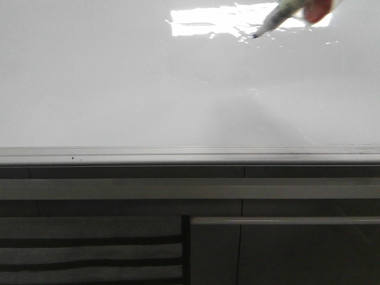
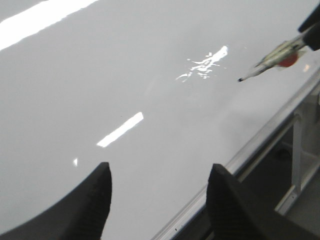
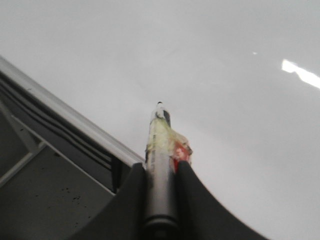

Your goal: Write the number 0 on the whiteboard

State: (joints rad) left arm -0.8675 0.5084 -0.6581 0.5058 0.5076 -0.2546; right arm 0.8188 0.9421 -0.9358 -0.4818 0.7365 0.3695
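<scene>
My right pincer [image 3: 161,172], clamped on the marker pen [image 3: 161,150], poises its tip over the blank whiteboard [image 1: 119,89]; no number 0 shows yet. I judge the first stroke next: lower to touch, then trace a loop. My left pincer [image 2: 159,195] hovers apart, empty, near the silver frame edge [image 1: 178,155].

Whiteboard [image 1: 119,89] glossy, smooth; frame [image 1: 178,155] brushed metal, probably aluminium; end effector fingers [image 2: 90,205] matt black.
</scene>
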